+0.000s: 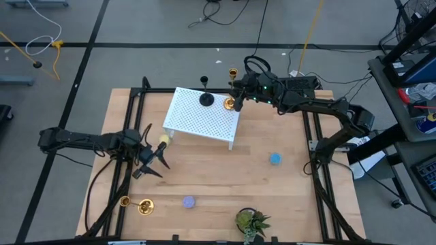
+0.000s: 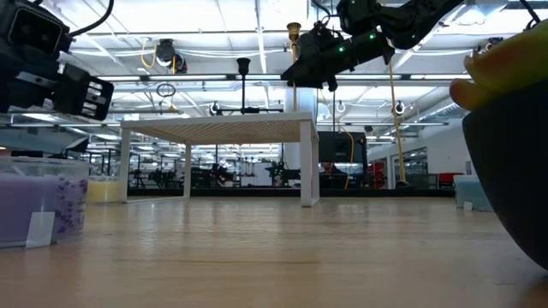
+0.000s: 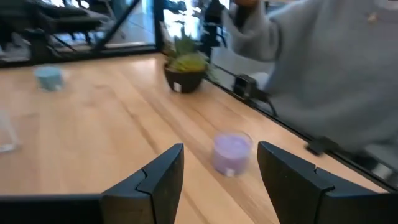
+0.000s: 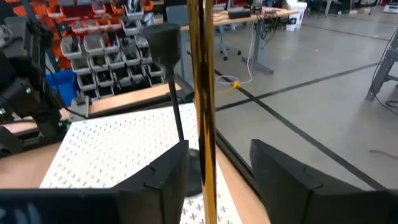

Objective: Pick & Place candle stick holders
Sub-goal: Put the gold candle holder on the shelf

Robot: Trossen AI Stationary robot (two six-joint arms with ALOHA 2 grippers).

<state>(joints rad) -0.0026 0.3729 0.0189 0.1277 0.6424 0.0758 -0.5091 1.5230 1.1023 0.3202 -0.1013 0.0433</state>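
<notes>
A white perforated rack (image 1: 201, 117) stands mid-table. A black candlestick (image 1: 205, 97) stands upright on its far part. A gold candlestick (image 1: 231, 102) stands upright by its base on the rack's far right corner. My right gripper (image 1: 238, 94) is open, and that candlestick's stem (image 4: 202, 93) rises between its fingers. A second gold candlestick (image 1: 137, 203) stands upright near the table's near left corner. My left gripper (image 1: 155, 160) is open and empty over the table's left part, pointing toward the purple puck (image 3: 231, 152). My right gripper comes level from the table's right side, its fingers on either side of the gold candlestick's stem (image 4: 203, 162). The stem stands close beside one finger (image 4: 168, 177), with a clear gap to the other. I cannot tell whether it touches that finger.
A yellow puck (image 1: 163, 139) lies by the rack's left leg. A purple puck (image 1: 188, 201) and a potted plant (image 1: 251, 221) are near the front edge, and a blue puck (image 1: 275, 158) is at the right. A person in grey (image 3: 323, 68) stands beyond the near edge.
</notes>
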